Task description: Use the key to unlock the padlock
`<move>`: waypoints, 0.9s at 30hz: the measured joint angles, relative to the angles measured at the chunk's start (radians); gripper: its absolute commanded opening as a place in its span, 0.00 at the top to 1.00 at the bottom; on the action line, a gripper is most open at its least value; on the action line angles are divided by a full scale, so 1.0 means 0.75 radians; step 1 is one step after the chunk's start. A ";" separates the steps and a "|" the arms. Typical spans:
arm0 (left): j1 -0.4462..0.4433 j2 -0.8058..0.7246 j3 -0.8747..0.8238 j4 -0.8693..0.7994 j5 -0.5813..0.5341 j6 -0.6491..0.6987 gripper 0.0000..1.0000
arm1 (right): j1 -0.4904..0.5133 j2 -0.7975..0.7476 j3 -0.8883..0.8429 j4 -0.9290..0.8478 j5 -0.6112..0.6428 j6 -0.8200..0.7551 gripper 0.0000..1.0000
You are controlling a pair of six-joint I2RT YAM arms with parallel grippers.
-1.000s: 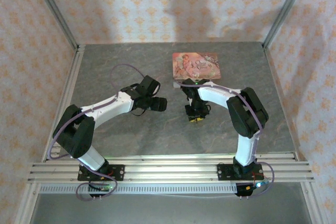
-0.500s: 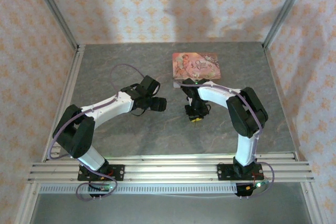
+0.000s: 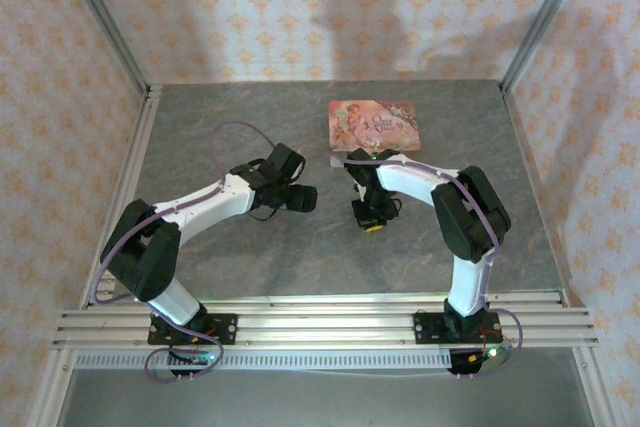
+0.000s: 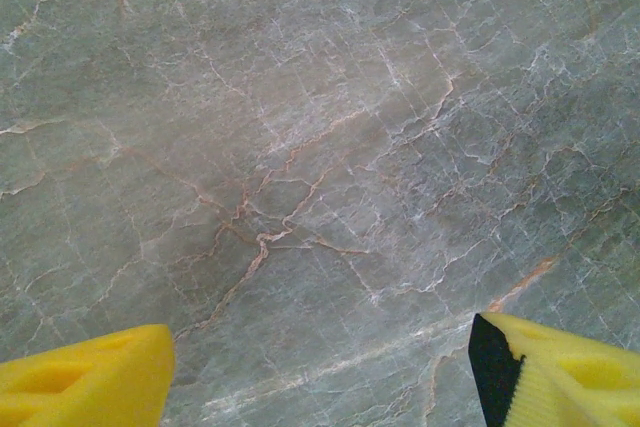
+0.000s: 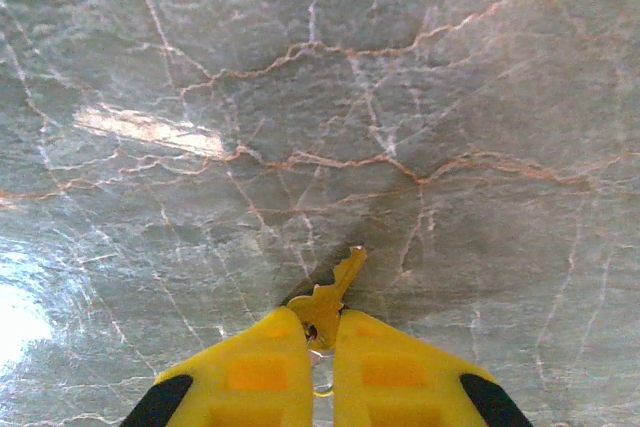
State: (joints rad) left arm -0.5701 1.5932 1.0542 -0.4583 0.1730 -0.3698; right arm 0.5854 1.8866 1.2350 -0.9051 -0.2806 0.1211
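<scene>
Right gripper (image 5: pixel 318 342) is clamping the key (image 5: pixel 338 285) over the counter (image 5: pixel 420 77); left gripper (image 4: pixel 320 372) is hanging apart, empty. Next, probably: aligning key to padlock keyhole.

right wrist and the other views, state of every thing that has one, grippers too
key: pinched by its head in the right gripper, blade pointing out ahead
right gripper: shut on the key
left gripper: open, nothing between its fingers
pink box: lying flat, picture side up, apart from both grippers
</scene>
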 measured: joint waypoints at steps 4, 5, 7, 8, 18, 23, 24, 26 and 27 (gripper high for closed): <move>0.000 0.000 0.000 -0.001 -0.014 0.000 0.20 | 0.001 -0.006 -0.001 0.000 -0.004 -0.030 1.00; 0.000 -0.001 0.000 -0.001 -0.020 -0.001 0.20 | 0.001 -0.007 -0.001 0.001 -0.008 -0.040 1.00; -0.003 -0.002 -0.001 0.000 -0.032 -0.001 0.20 | 0.001 -0.011 -0.005 0.004 -0.015 -0.059 1.00; -0.005 -0.004 -0.001 -0.001 -0.034 -0.001 0.19 | 0.001 -0.015 -0.009 0.007 -0.017 -0.068 1.00; -0.009 -0.064 -0.025 -0.004 -0.076 -0.001 0.18 | 0.001 -0.068 -0.060 0.067 -0.045 -0.141 1.00; -0.009 -0.089 -0.050 -0.007 -0.101 -0.001 0.18 | 0.002 -0.112 -0.112 0.122 -0.061 -0.169 1.00; -0.009 -0.093 -0.053 -0.008 -0.105 -0.001 0.18 | 0.002 -0.118 -0.119 0.129 -0.066 -0.175 1.00; -0.008 -0.104 -0.058 -0.010 -0.113 -0.001 0.18 | 0.002 -0.127 -0.131 0.146 -0.072 -0.185 1.00; -0.008 -0.111 -0.063 -0.011 -0.116 -0.001 0.18 | 0.002 -0.132 -0.137 0.154 -0.076 -0.192 1.00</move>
State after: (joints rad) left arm -0.5762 1.5101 1.0073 -0.4664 0.0860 -0.3706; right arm 0.5865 1.7878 1.1324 -0.7898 -0.3378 -0.0227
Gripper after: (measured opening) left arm 0.822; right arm 0.046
